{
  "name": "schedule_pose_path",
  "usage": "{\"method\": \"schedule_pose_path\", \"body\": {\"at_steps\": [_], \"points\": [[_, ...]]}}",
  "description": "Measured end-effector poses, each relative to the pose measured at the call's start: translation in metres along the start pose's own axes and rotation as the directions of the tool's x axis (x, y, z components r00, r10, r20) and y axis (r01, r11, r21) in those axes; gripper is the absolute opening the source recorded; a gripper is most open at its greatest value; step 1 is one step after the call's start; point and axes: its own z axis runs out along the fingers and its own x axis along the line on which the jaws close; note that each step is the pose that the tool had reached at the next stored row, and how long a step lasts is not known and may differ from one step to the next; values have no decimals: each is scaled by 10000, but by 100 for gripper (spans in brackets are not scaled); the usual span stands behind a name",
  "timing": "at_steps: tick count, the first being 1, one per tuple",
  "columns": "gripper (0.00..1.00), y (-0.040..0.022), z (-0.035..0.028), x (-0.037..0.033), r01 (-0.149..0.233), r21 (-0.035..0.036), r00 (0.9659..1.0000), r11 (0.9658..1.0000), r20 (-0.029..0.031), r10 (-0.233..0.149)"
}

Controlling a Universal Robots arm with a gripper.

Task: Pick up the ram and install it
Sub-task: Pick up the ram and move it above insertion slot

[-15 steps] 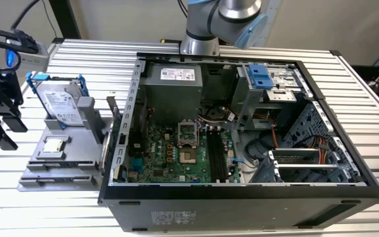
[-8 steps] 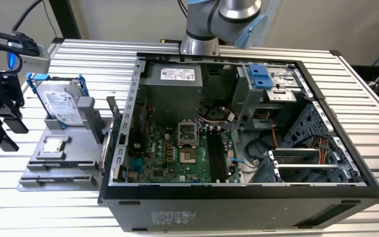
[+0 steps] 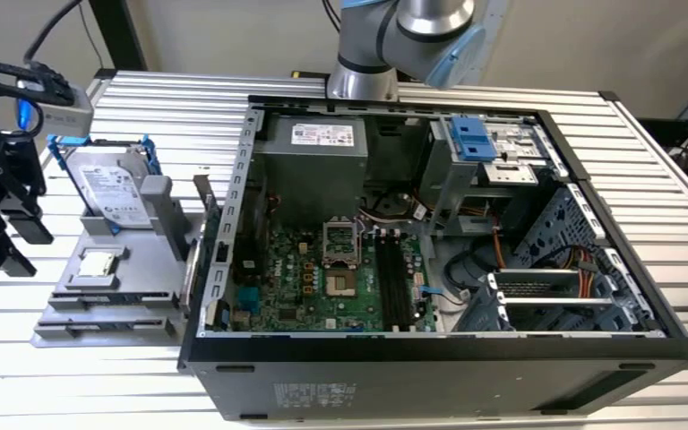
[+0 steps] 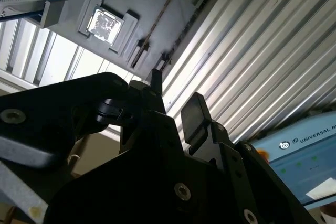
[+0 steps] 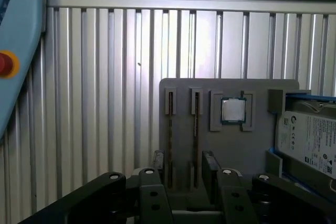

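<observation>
Hanging over the near end of the gray parts holder (image 5: 236, 150), the gripper (image 5: 184, 166) is carrying nothing. In both wrist views its jaws are standing apart with open space between the fingertips (image 5: 212, 166). The ram (image 5: 196, 135) is sitting on edge in a narrow slot of that holder and showing as a thin strip. A second stick (image 5: 170, 135) is standing in the slot just beside it. From this angle I cannot tell which of the two the fingers are lining up on, or whether they are touching either. The square processor chip (image 5: 232, 110) is lying in its own pocket next to the slots, and the hard drive (image 5: 310, 140) is resting at the holder's far side.

In the exterior view the open computer case (image 3: 440, 349) is lying well apart from the gripper, toward that view's right, and the long memory slots (image 3: 394, 282) on its motherboard are looking vacant.

Judging by this, the task is sitting at its very start. The pickup is not yet made, and the carry and the seating in the motherboard are all remaining.
</observation>
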Motion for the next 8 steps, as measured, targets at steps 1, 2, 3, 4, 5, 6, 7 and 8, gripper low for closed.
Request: {"method": "schedule_pose_path", "body": {"at_steps": [1, 2, 3, 4, 5, 6, 7, 8], "points": [[100, 0, 5, 0, 0, 0, 10000, 10000, 0, 0], [100, 0, 9, 0, 0, 0, 10000, 10000, 0, 0], [100, 0, 13, 0, 0, 0, 10000, 10000, -1, 0], [100, 0, 18, 0, 0, 0, 10000, 10000, 0, 0], [100, -1, 23, 0, 0, 0, 10000, 10000, 0, 0], [100, -1, 26, 0, 0, 0, 10000, 10000, 0, 0], [100, -1, 30, 0, 0, -1, 10000, 10000, -1, 0], [100, -1, 33, 0, 0, -1, 10000, 10000, -1, 0]]}}
